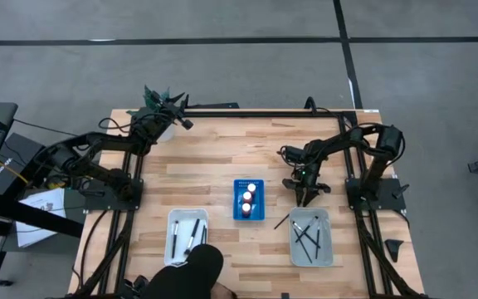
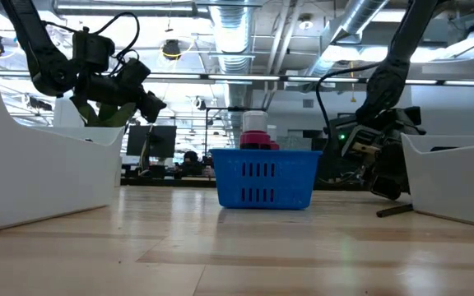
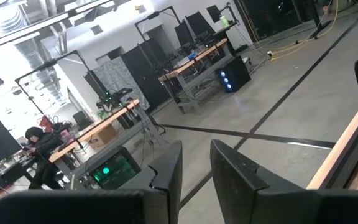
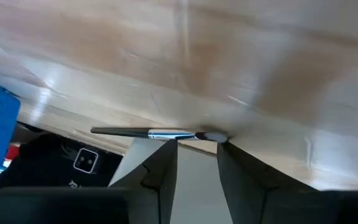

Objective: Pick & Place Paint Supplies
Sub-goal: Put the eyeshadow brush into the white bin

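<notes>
Right gripper: low over the table at about 3 o'clock from the rack, just above the grey tray's far edge. In the right wrist view its two fingers stand a little apart with a narrow gap; nothing sits between them.
Loose brush: lies flat on the wood just ahead of the right fingertips, bristle end toward the gap. Whether the tips touch it I cannot tell. From above it shows as a dark stick at the grey tray's left corner, around 4 o'clock from the rack.
Left gripper: raised at the table's far edge, about 10 o'clock from the rack, pointing off the table. Fingers slightly parted, holding nothing; only the room shows beyond them.
Bottles: red with white caps, standing in the blue rack at table centre; one pokes above the rim in the low view.
Grey tray: at 4 o'clock from the rack, holding several dark brushes.
White tray: at 8 o'clock from the rack, with a few brushes inside.
Person: a dark-haired head at the near edge, 7 o'clock.
</notes>
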You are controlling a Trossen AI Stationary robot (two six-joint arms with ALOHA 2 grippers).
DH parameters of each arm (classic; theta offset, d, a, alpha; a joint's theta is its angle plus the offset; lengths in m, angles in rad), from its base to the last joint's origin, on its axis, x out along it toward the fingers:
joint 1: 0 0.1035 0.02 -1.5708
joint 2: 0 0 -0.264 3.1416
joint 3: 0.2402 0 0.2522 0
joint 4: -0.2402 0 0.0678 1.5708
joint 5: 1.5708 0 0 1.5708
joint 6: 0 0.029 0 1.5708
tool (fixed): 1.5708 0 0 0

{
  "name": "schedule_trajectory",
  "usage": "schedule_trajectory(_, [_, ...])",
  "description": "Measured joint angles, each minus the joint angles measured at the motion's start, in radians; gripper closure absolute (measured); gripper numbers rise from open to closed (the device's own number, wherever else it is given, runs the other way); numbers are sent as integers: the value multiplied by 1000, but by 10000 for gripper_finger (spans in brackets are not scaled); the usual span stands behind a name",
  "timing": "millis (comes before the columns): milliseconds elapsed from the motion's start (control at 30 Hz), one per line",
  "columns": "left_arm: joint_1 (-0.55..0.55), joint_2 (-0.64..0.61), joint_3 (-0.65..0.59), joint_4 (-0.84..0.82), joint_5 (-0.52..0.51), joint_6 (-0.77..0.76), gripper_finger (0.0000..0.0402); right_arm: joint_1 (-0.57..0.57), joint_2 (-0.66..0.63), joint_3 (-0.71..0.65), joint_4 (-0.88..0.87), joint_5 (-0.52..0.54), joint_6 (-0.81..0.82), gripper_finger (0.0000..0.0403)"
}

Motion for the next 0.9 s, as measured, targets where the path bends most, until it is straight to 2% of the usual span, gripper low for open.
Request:
schedule_trajectory(367, [0,0,0,-7,0,0,325,-43,-1,3,1,5,24,291])
schedule_trajectory(733, [1,0,0,-10,-2,1,325,-34,-3,5,2,19,38,292])
schedule_trajectory(900, [1,0,0,-10,-2,0,325,-45,-3,4,1,20,39,307])
